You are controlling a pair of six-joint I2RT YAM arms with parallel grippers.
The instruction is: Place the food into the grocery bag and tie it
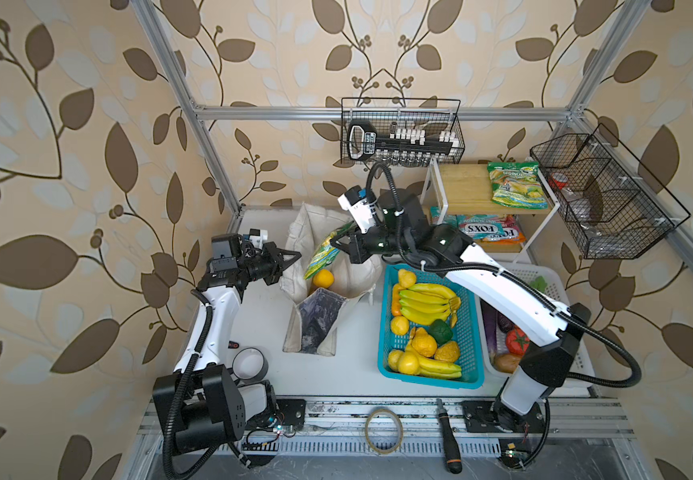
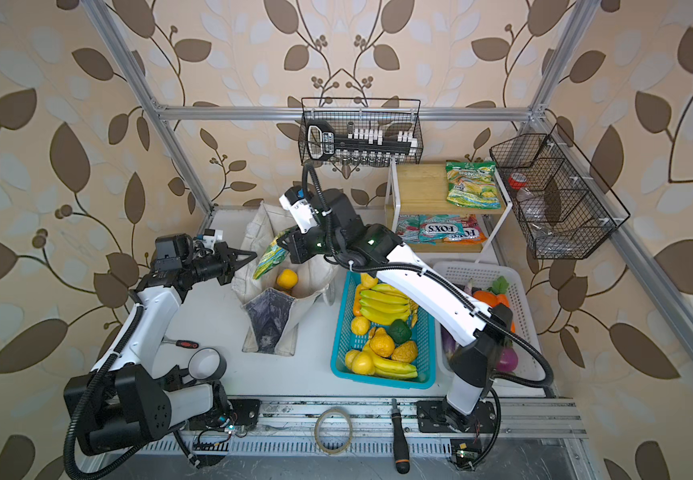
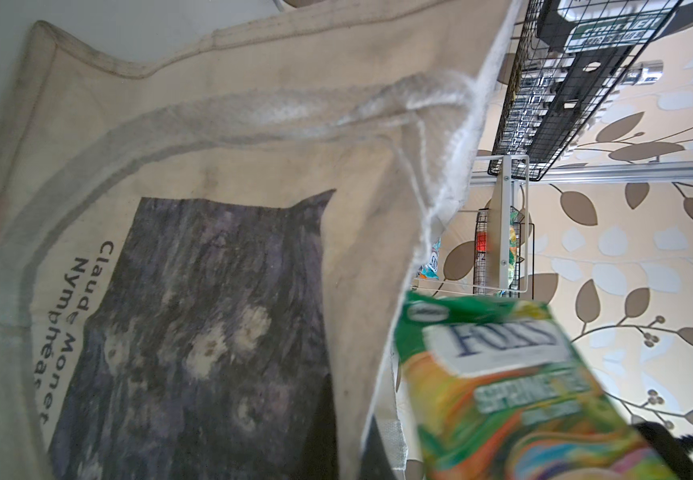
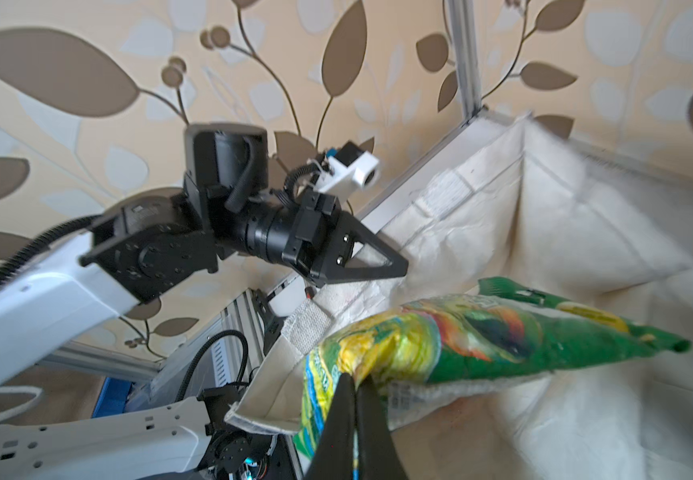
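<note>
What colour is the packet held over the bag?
Green and yellow; the packet shows best in the right wrist view.

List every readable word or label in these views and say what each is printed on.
"Claude Monet", "Nymphéas": on the grocery bag, beside its dark panel.
"FOX'S", blurred: on the green snack packet at the bag's mouth; the line beneath is smeared but starts "SPRING".
"SPRING": on the second green packet, on the wooden shelf.
"FOX'S": on the blue-and-red packets under that shelf.
Too blurred: the tool-set label in the wire basket.

Grocery bag (image 3: 253,166) matt woven cloth; snack packet (image 4: 481,332) glossy crinkly plastic.
</note>
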